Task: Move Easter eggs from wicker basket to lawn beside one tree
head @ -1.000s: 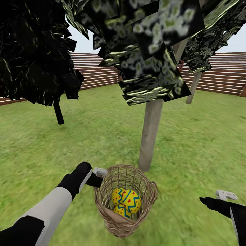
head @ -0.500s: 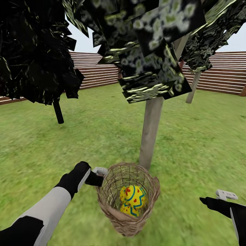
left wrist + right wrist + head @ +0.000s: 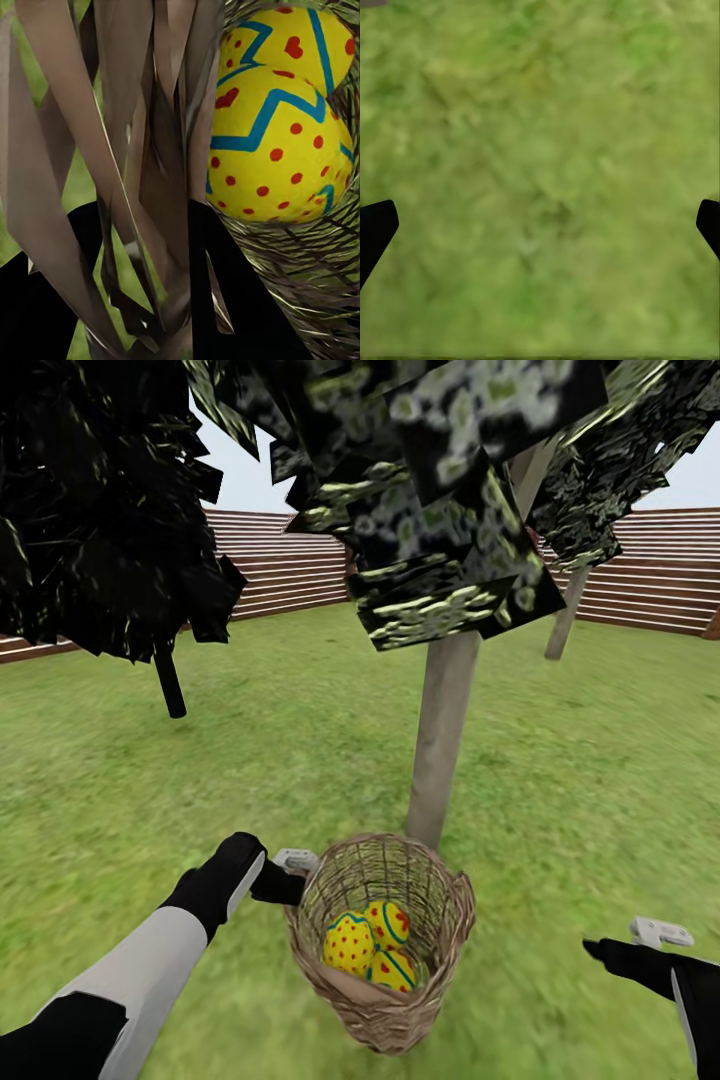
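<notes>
Three yellow Easter eggs (image 3: 350, 945) with blue zigzags and red dots lie inside the brown wicker basket (image 3: 455, 905), which sits low in the head view, just in front of the tree trunk (image 3: 440, 740). My left gripper (image 3: 298, 872) is shut on the basket's left rim. In the left wrist view, wicker strands (image 3: 150, 150) run between the black fingers (image 3: 232, 292), and two eggs (image 3: 277, 142) show close behind them. My right gripper (image 3: 595, 948) hovers open over the lawn (image 3: 560, 780) to the right of the basket; in the right wrist view its fingertips (image 3: 375, 225) stand wide apart over grass.
The tree's dark, pale-flecked foliage (image 3: 440, 490) hangs overhead. A thin black-trunked tree (image 3: 170, 685) stands at the left and a second pale trunk (image 3: 565, 620) at the back right. A brown slat fence (image 3: 270, 570) closes off the lawn behind.
The basket has swung a little to the right, nearer the trunk's foot, on my left gripper. The eggs have rolled inside it and now lie bunched together. Both arms look the same.
</notes>
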Motion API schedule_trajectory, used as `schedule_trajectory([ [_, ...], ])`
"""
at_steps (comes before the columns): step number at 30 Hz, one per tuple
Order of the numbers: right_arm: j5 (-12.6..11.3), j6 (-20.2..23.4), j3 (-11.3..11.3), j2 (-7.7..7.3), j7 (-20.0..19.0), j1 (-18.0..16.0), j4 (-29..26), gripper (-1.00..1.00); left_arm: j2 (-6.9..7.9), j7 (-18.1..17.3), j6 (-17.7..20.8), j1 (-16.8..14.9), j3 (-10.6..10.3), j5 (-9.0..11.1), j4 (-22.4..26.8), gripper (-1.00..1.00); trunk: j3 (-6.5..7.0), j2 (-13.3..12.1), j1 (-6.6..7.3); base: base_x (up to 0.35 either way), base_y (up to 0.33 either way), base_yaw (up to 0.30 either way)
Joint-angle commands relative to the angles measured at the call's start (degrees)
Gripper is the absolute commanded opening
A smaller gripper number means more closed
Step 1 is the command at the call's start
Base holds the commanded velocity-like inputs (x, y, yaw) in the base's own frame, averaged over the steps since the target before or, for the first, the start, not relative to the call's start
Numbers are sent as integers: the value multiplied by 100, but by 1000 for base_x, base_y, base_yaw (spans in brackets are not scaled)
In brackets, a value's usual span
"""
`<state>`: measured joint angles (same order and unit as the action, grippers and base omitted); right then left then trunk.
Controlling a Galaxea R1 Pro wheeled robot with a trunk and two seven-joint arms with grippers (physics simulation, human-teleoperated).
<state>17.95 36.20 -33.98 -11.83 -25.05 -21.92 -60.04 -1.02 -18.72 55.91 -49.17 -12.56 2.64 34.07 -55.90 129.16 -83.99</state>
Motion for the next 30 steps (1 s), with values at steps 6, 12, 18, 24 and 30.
schedule_trajectory([
  [6,60,10,-3,5,-35,-5,129,100,5,9,43,-5,-10,167,12,-100,-113,245,-131,0,0,0],
  [12,60,10,-3,5,-43,-5,140,100,6,17,43,-5,-10,167,12,-100,-221,485,-263,0,0,0],
  [18,60,10,-3,5,-44,-5,141,100,-3,18,43,-5,-18,167,-4,-100,-328,726,-395,0,0,0],
  [24,60,10,-3,5,-43,-5,184,100,-18,11,51,-5,-18,160,-20,-100,-436,967,-526,0,0,0],
  [30,60,2,-2,5,-31,-5,201,100,-30,9,44,-5,-20,158,-115,-100,-544,1207,-658,0,0,0],
])
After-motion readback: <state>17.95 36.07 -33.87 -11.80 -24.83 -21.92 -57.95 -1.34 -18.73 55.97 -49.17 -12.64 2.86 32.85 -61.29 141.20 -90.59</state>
